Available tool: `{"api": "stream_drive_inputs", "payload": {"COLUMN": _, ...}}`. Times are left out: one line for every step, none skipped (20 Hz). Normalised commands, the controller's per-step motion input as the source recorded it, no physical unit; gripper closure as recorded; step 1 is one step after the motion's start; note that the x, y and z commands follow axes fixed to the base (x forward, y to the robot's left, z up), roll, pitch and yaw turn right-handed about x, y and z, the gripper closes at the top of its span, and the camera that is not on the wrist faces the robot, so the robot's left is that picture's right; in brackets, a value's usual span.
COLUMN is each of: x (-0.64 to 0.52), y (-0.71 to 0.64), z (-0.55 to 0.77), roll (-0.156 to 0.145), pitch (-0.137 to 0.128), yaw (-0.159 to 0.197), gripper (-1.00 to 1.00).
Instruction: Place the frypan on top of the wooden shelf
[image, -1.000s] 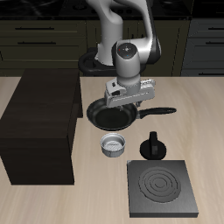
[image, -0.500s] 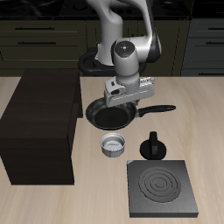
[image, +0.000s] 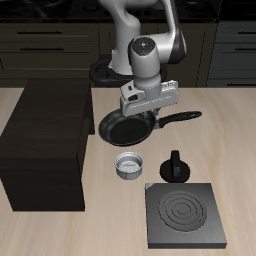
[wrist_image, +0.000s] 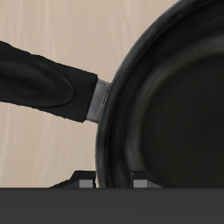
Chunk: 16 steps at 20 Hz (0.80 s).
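Note:
The frypan (image: 124, 128) is a round black shallow pan, and its long handle (image: 180, 116) points away from the wooden shelf (image: 45, 140). It hangs slightly tilted just above the table beside the shelf, handle end raised. My gripper (image: 150, 112) is shut on the pan's rim where the handle joins. In the wrist view the pan (wrist_image: 175, 96) and its handle (wrist_image: 44, 80) fill the frame, with the rim between my fingertips (wrist_image: 84, 179). The shelf is a large dark brown box with a flat bare top.
A small grey metal pot (image: 130, 165) and a black knobbed object (image: 176, 166) stand nearer the table's front edge. A flat black stove plate (image: 185, 218) with a spiral burner lies at the front. Dark drawer cabinets (image: 50, 45) line the back.
My gripper has risen a little with the frypan in it. The pan has tilted, and its handle end is now higher than before.

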Motion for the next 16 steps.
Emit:
{"api": "stream_drive_inputs", "payload": {"x": -0.02, "y": 0.01, "z": 0.49, "roll": 0.021, "pitch": -0.112, "yaw": 0.064, "gripper": 1.00}}
{"api": "stream_drive_inputs", "payload": {"x": 0.05, "y": -0.08, "z": 0.52, "roll": -0.078, "pitch": -0.066, "yaw": -0.055, "gripper": 1.00}}
{"api": "stream_drive_inputs", "payload": {"x": -0.08, "y": -0.05, "z": 0.27, "roll": -0.002, "pitch": -0.061, "yaw": 0.014, "gripper": 1.00}}
{"api": "stream_drive_inputs", "payload": {"x": -0.02, "y": -0.11, "z": 0.51, "roll": -0.014, "pitch": -0.065, "yaw": 0.002, "gripper": 1.00}}
{"api": "stream_drive_inputs", "payload": {"x": 0.01, "y": -0.09, "z": 0.62, "roll": -0.075, "pitch": -0.128, "yaw": -0.017, "gripper": 1.00}}
{"api": "stream_drive_inputs", "payload": {"x": 0.01, "y": -0.03, "z": 0.46, "roll": -0.020, "pitch": -0.068, "yaw": 0.037, "gripper": 1.00}}
{"api": "stream_drive_inputs", "payload": {"x": -0.04, "y": -0.10, "z": 0.44, "roll": -0.061, "pitch": -0.098, "yaw": 0.001, "gripper": 1.00}}
{"api": "stream_drive_inputs", "payload": {"x": -0.02, "y": -0.03, "z": -0.02, "roll": 0.000, "pitch": 0.000, "yaw": 0.000, "gripper": 1.00}}
{"api": "stream_drive_inputs", "payload": {"x": -0.01, "y": -0.07, "z": 0.82, "roll": -0.042, "pitch": -0.160, "yaw": 0.047, "gripper": 1.00}}
{"api": "stream_drive_inputs", "payload": {"x": -0.02, "y": -0.05, "z": -0.03, "roll": 0.000, "pitch": 0.000, "yaw": 0.000, "gripper": 1.00}}
{"api": "stream_drive_inputs", "payload": {"x": 0.00, "y": -0.14, "z": 0.41, "roll": -0.071, "pitch": -0.054, "yaw": -0.049, "gripper": 1.00}}
{"api": "stream_drive_inputs", "payload": {"x": -0.03, "y": -0.02, "z": 0.44, "roll": -0.019, "pitch": -0.088, "yaw": 0.033, "gripper": 1.00}}
{"api": "stream_drive_inputs", "payload": {"x": 0.02, "y": -0.17, "z": 0.33, "roll": -0.065, "pitch": -0.039, "yaw": -0.022, "gripper": 1.00}}
{"api": "stream_drive_inputs", "payload": {"x": -0.03, "y": -0.02, "z": 0.40, "roll": -0.044, "pitch": -0.052, "yaw": 0.002, "gripper": 1.00}}
{"api": "stream_drive_inputs", "payload": {"x": 0.03, "y": -0.16, "z": 0.47, "roll": -0.057, "pitch": -0.095, "yaw": 0.019, "gripper": 1.00}}
{"api": "stream_drive_inputs", "payload": {"x": -0.05, "y": -0.09, "z": 0.33, "roll": -0.044, "pitch": -0.053, "yaw": -0.023, "gripper": 1.00}}
